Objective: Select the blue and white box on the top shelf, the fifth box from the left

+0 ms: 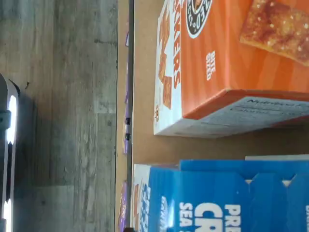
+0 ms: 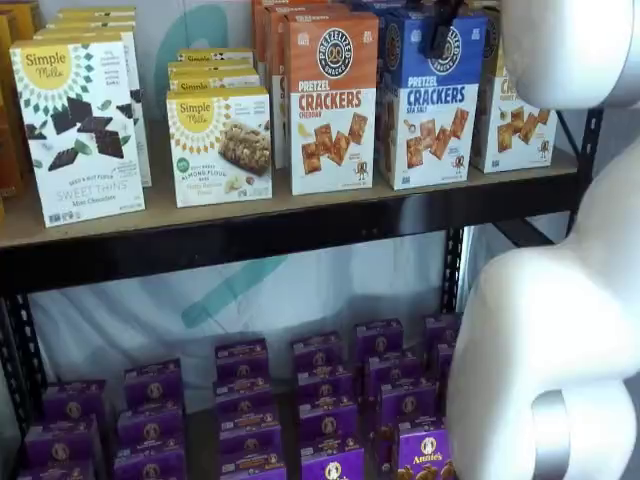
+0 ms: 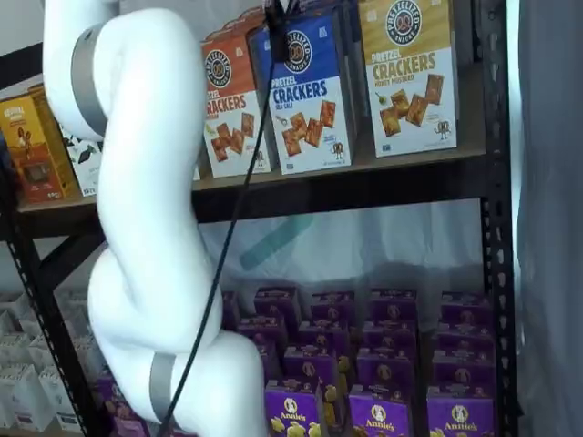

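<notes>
White arm nearest; claw (image 2: pixel 440 35), spread apart, hangs over the blue and white box (image 2: pixel 432 100).

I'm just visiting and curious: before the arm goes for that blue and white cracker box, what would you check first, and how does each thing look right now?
1. Blue and white box stands upright at the front of the top shelf: ok.
2. Neighbours told apart, the orange-topped box on one side and the yellow-topped box on the other: ok.
3. Gripper sits over the blue box's top, in both shelf views: ok.
4. Fingers open: only a dark sliver shows, cannot tell.
5. Box gripped: no closed fingers on it seen, not ok yet.
6. Cable hangs across the shelf front: cannot tell if it will snag.
</notes>
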`<action>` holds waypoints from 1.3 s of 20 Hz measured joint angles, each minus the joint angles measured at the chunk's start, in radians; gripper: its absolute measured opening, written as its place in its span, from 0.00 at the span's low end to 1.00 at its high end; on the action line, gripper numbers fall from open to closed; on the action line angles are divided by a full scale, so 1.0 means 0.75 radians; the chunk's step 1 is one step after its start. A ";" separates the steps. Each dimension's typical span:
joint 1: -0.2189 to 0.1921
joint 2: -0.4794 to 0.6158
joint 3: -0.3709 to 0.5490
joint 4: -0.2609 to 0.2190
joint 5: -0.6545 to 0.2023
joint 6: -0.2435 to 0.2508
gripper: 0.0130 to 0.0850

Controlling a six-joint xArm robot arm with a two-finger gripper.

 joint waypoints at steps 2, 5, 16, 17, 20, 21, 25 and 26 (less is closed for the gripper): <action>0.009 0.000 0.002 -0.012 -0.003 0.004 1.00; 0.021 -0.002 0.009 -0.036 -0.009 0.008 1.00; 0.035 -0.009 0.030 -0.044 -0.023 0.018 1.00; 0.036 -0.010 0.031 -0.044 -0.024 0.019 1.00; 0.040 -0.012 0.033 -0.045 -0.027 0.022 0.89; 0.041 -0.012 0.033 -0.047 -0.027 0.023 0.89; 0.042 -0.013 0.031 -0.046 -0.026 0.025 0.89; 0.043 -0.013 0.031 -0.047 -0.026 0.025 0.89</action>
